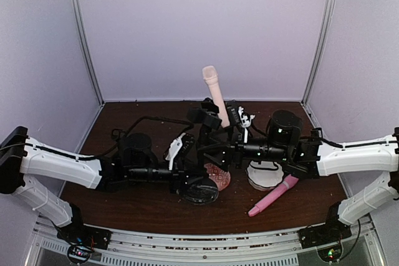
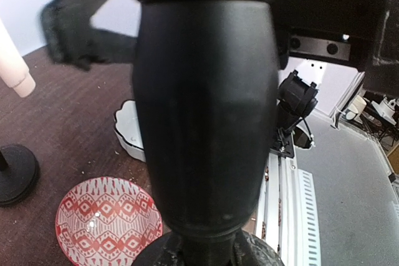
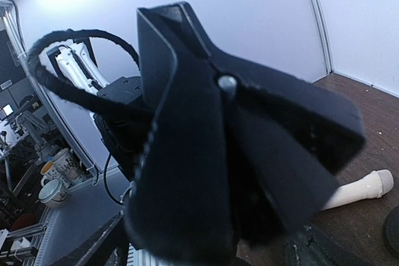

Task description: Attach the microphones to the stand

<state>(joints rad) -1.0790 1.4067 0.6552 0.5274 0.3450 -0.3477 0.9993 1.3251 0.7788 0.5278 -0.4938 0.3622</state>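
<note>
Pink microphone: lies flat on the brown table at the lower right of the top view, slanting up toward the right arm; nothing holds it.
White dish: just behind the pink microphone, partly under the right arm.
Red patterned dish: beside the white dish, near the frame's centre; in the left wrist view it sits at lower left.
Left gripper: closed on the stand, whose thick black shaft fills the left wrist view.
Right gripper: up against the stand's upper parts at centre; a black clip blocks its own camera, so I cannot tell whether its jaws are apart or together.
Cream microphone: stands above the stand at top centre, leaning slightly left, its lower end hidden among the black parts.
</note>
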